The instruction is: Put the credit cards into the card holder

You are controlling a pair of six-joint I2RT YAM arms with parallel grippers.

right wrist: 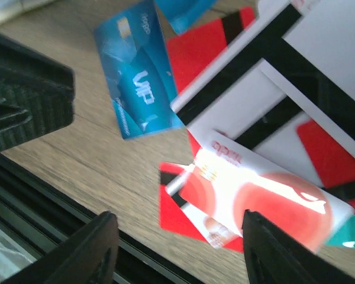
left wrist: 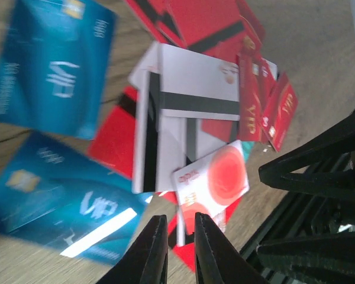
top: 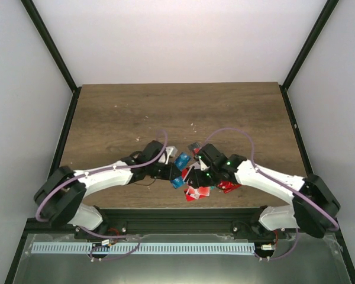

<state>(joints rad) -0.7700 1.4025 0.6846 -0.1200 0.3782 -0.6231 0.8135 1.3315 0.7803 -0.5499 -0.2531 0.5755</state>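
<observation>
The credit cards lie in a loose heap near the table's front edge, between both arms. In the left wrist view I see two blue cards, white black-striped cards, red cards and a white card with a red disc. My left gripper hovers just short of that card, its jaws a narrow gap apart with nothing between them. My right gripper stands wide open above the same card and a red one, touching neither. A pale object behind the left wrist is too small to name as the card holder.
The black front rail runs just below the heap. Each arm's dark body shows in the other's wrist view, close by: the right arm and the left arm. Brown tabletop stretches behind the cards.
</observation>
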